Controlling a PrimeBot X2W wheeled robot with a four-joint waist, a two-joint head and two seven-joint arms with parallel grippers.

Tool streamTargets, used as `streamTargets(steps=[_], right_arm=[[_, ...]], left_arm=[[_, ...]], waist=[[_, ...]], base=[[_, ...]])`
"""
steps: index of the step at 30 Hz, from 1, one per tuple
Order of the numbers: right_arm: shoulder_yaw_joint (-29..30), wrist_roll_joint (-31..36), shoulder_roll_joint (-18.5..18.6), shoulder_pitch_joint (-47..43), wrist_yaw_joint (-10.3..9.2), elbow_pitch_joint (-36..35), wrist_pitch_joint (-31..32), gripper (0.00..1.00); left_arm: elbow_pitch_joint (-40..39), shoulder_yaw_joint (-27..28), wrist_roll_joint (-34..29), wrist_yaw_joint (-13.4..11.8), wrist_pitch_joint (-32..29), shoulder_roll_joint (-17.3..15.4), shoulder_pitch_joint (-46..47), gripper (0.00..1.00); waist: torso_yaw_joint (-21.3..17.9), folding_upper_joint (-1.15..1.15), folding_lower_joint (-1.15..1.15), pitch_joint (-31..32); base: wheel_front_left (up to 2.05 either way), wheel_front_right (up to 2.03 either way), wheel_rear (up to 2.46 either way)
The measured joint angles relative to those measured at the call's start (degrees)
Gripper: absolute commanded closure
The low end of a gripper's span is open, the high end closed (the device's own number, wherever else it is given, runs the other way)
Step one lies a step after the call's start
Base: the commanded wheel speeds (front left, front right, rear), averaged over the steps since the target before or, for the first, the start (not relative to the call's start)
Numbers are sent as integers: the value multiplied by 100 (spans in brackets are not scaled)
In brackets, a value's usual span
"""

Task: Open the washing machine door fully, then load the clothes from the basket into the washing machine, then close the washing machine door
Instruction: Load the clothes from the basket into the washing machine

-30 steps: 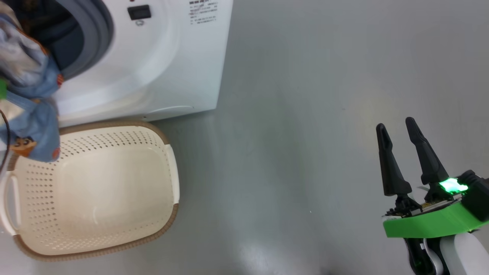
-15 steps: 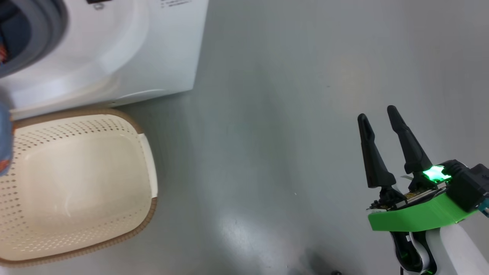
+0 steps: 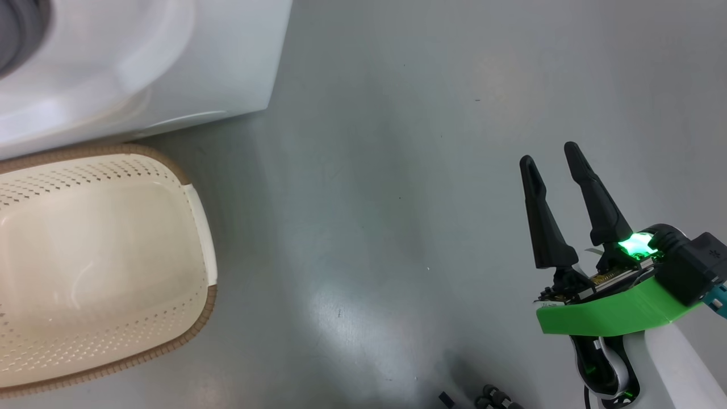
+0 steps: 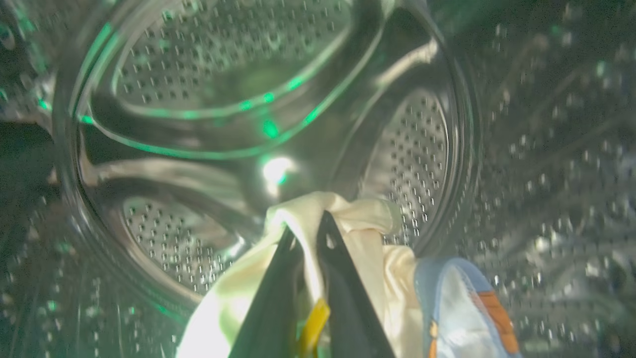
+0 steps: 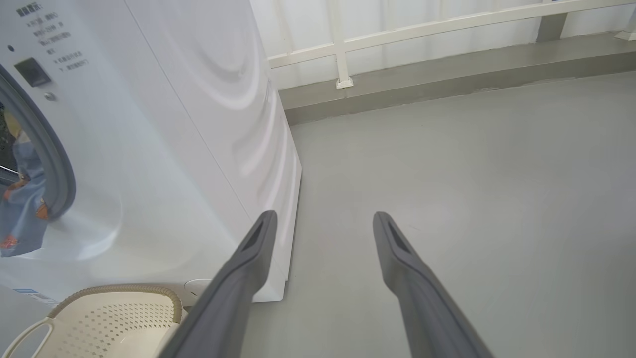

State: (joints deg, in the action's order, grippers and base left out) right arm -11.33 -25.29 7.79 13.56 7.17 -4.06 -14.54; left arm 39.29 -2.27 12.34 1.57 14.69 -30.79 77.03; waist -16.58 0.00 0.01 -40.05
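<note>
My left gripper [image 4: 308, 226] is shut on the clothes [image 4: 367, 233], a cream cloth with a blue, orange-printed piece [image 4: 462, 318] hanging beside it, inside the steel perforated drum [image 4: 223, 74] of the washing machine [image 3: 142, 62]. In the right wrist view the blue clothes [image 5: 22, 209] hang over the grey gasket [image 5: 59, 169] at the washing machine's [image 5: 174, 124] opening. The cream basket [image 3: 96, 261] stands with nothing in it in front of the machine, and its rim shows at the basket [image 5: 109, 313] in the right wrist view. My right gripper [image 3: 548, 153] hangs open over the bare floor, far right. The washing machine door is out of view.
Grey floor [image 3: 397, 170] stretches between the washing machine and my right arm. A white railing [image 5: 422, 30] on a low grey kerb [image 5: 447, 74] runs along the back wall. Small dark parts [image 3: 488, 395] lie at the bottom edge of the head view.
The head camera has swung right, so machine and basket slid left in the picture. The hanging blue clothes have left the head view toward the drum. My right gripper stays open.
</note>
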Motion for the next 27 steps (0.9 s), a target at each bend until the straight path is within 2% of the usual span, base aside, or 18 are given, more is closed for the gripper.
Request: streamTargets(steps=[2,3,4,5,6,7,20,27], right_arm=[[-14,1,0,1,0,3,0,0],[-24,1,-2,1,0,4,0,0],[-31,3,-4,2,0,9,0,0],[-35,5,-7,2,0,11,0,0],[-40,7,-8,2,0,13,0,0],[-45,7,-11,2,0,19,0,0],[-92,7,-9,1,0,46,0,0],[-94,7,47,1,0,46,0,0]], left_arm=[[141,14,-48,51,-1,29,-149,98],[248,43,-49,69,0,57,-195,91],[426,54,-48,102,0,88,-214,67],[547,37,-68,127,-1,99,-226,56],[672,42,-82,148,-1,107,-226,56],[811,40,-82,153,-1,115,-218,0],[2582,-264,-62,445,-157,305,61,0],[2937,-296,34,500,-104,358,65,0]], waist=[[8,0,0,5],[11,0,0,8],[14,0,0,17],[16,0,0,26],[19,0,0,36],[21,0,0,48],[134,0,-1,227],[166,0,-1,310]], base=[[0,0,0],[0,0,0],[0,0,0],[0,0,0],[0,0,0],[0,0,0],[0,0,0],[0,0,0]])
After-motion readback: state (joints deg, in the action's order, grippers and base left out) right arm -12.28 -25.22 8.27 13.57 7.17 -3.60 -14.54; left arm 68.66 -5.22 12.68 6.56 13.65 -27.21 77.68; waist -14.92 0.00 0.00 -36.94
